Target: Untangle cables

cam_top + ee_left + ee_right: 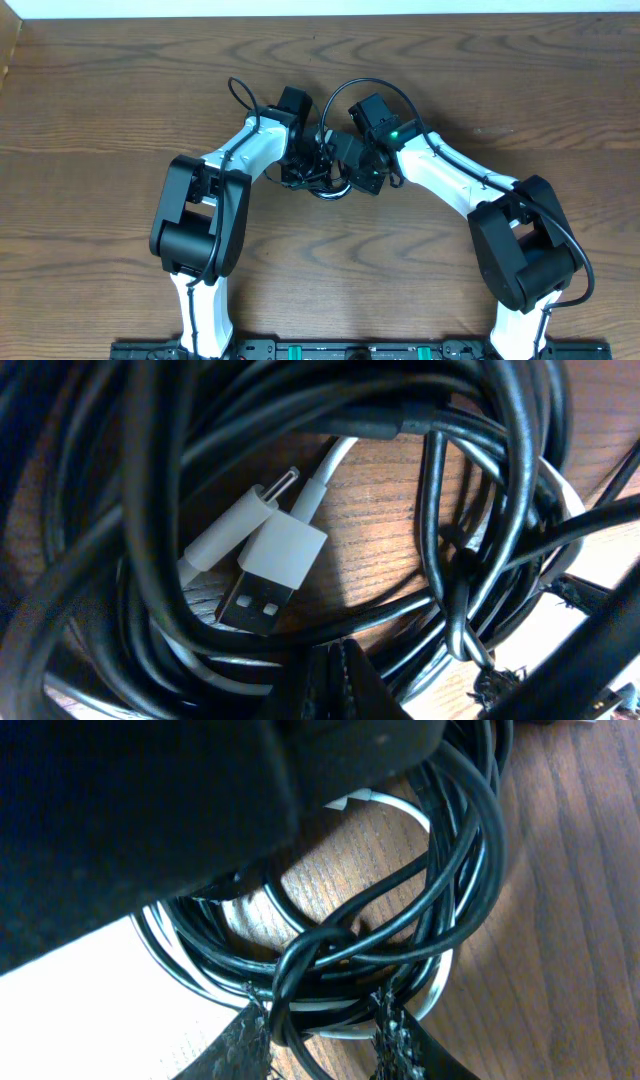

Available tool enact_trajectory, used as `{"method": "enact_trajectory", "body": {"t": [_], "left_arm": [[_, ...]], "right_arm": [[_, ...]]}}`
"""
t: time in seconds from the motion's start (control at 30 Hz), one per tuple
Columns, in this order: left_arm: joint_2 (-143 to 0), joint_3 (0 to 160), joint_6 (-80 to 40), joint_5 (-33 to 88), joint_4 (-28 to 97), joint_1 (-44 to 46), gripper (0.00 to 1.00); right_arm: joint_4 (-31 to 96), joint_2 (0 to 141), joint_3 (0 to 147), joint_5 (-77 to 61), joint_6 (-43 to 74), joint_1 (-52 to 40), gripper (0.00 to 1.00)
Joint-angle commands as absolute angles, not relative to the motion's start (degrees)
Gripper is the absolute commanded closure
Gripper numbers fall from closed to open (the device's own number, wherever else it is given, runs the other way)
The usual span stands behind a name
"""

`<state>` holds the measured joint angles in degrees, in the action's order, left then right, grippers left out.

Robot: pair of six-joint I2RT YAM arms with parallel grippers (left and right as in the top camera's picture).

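Note:
The cables point(328, 188) lie as one tangled bundle on the wooden table point(120, 100), between my two grippers. In the left wrist view, black cables point(150, 510) coil around a white cable's flat USB plug point(272, 572) and a smaller white plug point(235, 528). My left gripper point(338, 682) sits at the coil's near edge, its fingers pressed together with nothing visible between them. In the right wrist view, my right gripper point(322, 1038) straddles the bundle's lower arc. Its fingers point(250, 1040) stand apart, with a black loop point(300, 970) and a white strand point(420, 1000) between them. Both grippers point(303, 170) point(350, 170) nearly touch.
Thick black arm wires arch above each wrist point(240, 95) point(375, 88). The left arm point(205, 205) and right arm point(520, 235) angle inward from the near edge. The left gripper's dark body point(130, 810) fills the top left of the right wrist view.

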<state>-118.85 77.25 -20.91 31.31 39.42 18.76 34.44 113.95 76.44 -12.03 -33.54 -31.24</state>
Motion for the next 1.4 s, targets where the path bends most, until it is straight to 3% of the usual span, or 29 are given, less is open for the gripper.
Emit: {"method": "enact_trajectory", "body": {"t": [0.0, 0.67, 1.37], "left_arm": [[-120.0, 76.8, -19.5, 32.4, 39.8, 18.7, 0.92], [-120.0, 76.8, -19.0, 32.3, 39.8, 18.7, 0.93], [-120.0, 76.8, -18.4, 29.8, 39.9, 18.7, 0.93]], "right_arm": [[35.3, 116.4, 75.9, -7.0, -32.1, -30.3, 0.69], [32.1, 119.2, 75.9, -0.3, -24.9, -29.9, 0.67], [30.8, 121.5, 75.9, -3.6, -21.2, -24.3, 0.69]]}}
